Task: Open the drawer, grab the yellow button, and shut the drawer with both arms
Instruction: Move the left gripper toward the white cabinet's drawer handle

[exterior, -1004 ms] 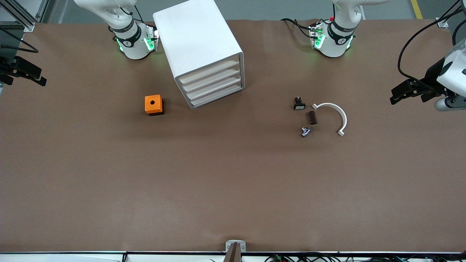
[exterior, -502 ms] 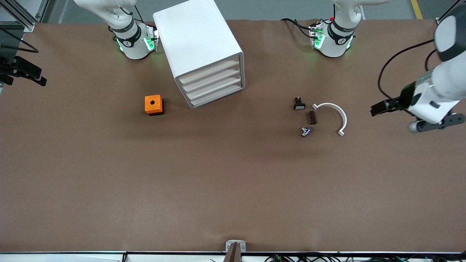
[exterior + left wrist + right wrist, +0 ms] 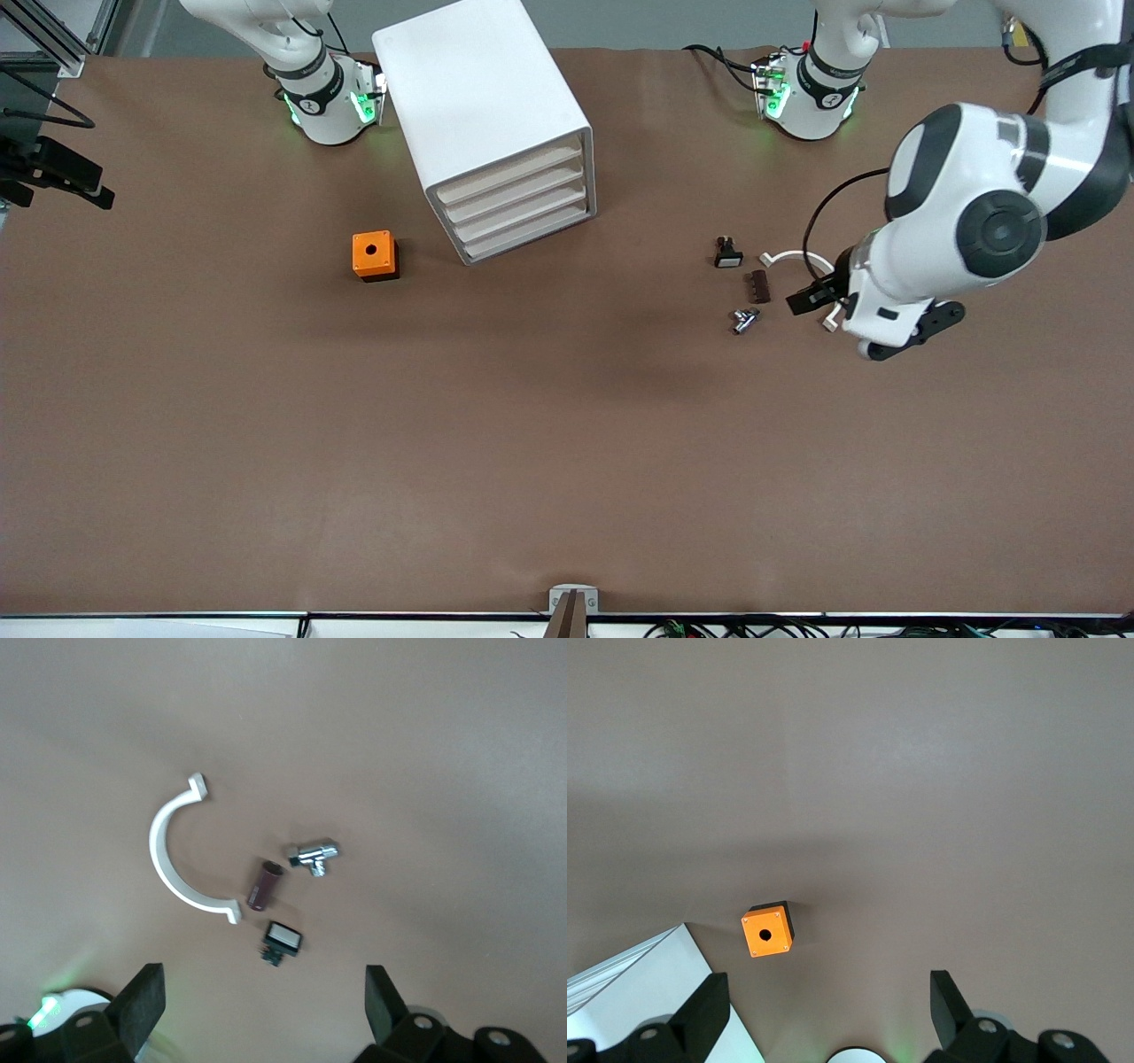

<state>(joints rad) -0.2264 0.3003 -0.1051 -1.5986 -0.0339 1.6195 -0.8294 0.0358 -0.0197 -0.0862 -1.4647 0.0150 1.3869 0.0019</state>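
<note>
Loads of bare brown table (image 3: 567, 461) on the camera side, easy passing there. The white drawer cabinet (image 3: 492, 124) sits tall between the two bases, all four drawers shut, with the orange box (image 3: 375, 255) just beside it toward the right arm's end. Toward the left arm's end it's cramped: white curved clamp (image 3: 177, 859), brown cylinder (image 3: 264, 884), chrome fitting (image 3: 314, 855) and small black part with a white face (image 3: 283, 941) bunch close together.

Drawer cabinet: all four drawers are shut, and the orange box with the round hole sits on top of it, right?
Not quite. The front view shows all four drawers of the drawer cabinet shut, but the orange box sits on the table beside the cabinet, toward the right arm's end, not on top of it.
</note>
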